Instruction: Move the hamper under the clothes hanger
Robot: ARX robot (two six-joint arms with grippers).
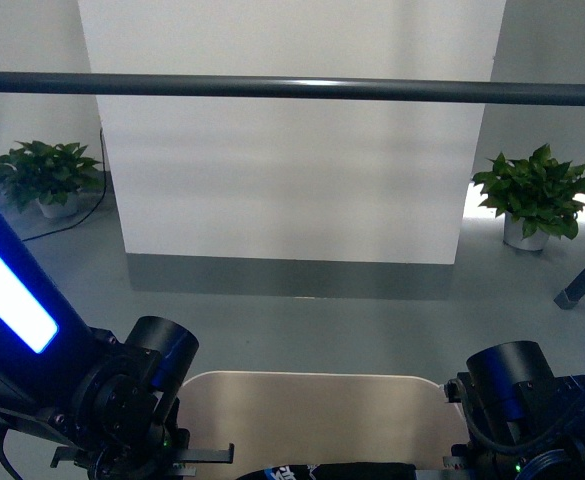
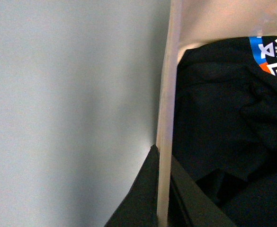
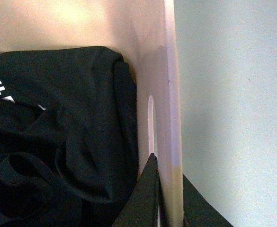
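The beige hamper (image 1: pixel 312 415) sits low in the front view between my two arms, with dark clothes inside. A long dark grey bar of the clothes hanger (image 1: pixel 292 88) runs across above it, and one slanted leg (image 1: pixel 584 275) shows at the right. My left gripper (image 2: pixel 163 208) is shut on the hamper's left rim (image 2: pixel 166 118), one finger on each side of the wall. My right gripper (image 3: pixel 169 203) is shut on the hamper's right rim (image 3: pixel 169 94), beside a handle cut-out (image 3: pixel 150 123). Black clothing (image 3: pixel 58 142) with a blue and white print (image 2: pixel 271 52) fills the hamper.
A white pillar with a grey base (image 1: pixel 292 170) stands straight ahead on the grey floor. Potted green plants stand at the far left (image 1: pixel 47 178) and far right (image 1: pixel 534 195). A black cable (image 1: pixel 67 225) lies on the floor by the left plant.
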